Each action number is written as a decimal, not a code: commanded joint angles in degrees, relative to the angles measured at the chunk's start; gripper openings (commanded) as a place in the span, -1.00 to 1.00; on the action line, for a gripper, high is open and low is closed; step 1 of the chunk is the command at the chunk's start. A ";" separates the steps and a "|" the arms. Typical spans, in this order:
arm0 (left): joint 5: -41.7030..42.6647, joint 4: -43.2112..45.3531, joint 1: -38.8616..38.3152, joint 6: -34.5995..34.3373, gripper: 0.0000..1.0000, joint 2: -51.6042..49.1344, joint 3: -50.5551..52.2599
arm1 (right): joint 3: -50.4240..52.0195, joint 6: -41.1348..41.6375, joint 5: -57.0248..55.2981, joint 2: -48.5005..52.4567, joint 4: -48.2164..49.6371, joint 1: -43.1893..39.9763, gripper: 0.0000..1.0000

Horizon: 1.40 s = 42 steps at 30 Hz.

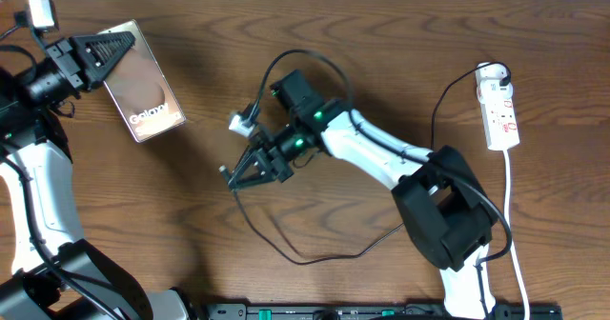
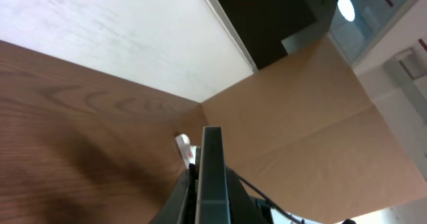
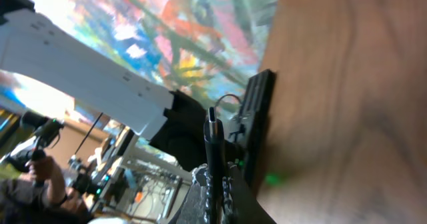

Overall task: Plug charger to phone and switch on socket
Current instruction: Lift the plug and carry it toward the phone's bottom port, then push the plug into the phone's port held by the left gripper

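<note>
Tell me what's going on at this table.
The left arm has its jaws shut on the phone near the upper-left corner of the table. The right arm grips the charger by its plug tip mid-table. The plug is not in the phone yet, and the socket lies untouched at the right.

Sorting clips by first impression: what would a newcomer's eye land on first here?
The left gripper clamps the phone at the table's far-left corner, Galaxy lettering facing up. Mid-table, the right gripper pinches the charger just behind its plug tip, cable looping toward the near edge. The socket lies apart at the right.
</note>
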<state>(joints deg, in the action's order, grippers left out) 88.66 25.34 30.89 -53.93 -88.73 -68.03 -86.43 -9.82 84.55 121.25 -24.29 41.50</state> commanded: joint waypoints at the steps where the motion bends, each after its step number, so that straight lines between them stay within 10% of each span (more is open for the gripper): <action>1: 1.40 0.26 -2.05 0.35 -0.85 0.63 -0.31 | -0.87 -1.57 2.84 -0.02 0.61 1.42 -0.98; 42: -1.31 0.26 -6.49 5.33 -0.86 0.63 -0.31 | -0.87 30.14 -6.21 -0.02 37.86 -0.15 -0.98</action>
<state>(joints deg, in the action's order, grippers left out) 87.99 25.30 24.58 -49.21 -88.73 -68.03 -86.52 16.29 78.70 121.25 11.79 41.28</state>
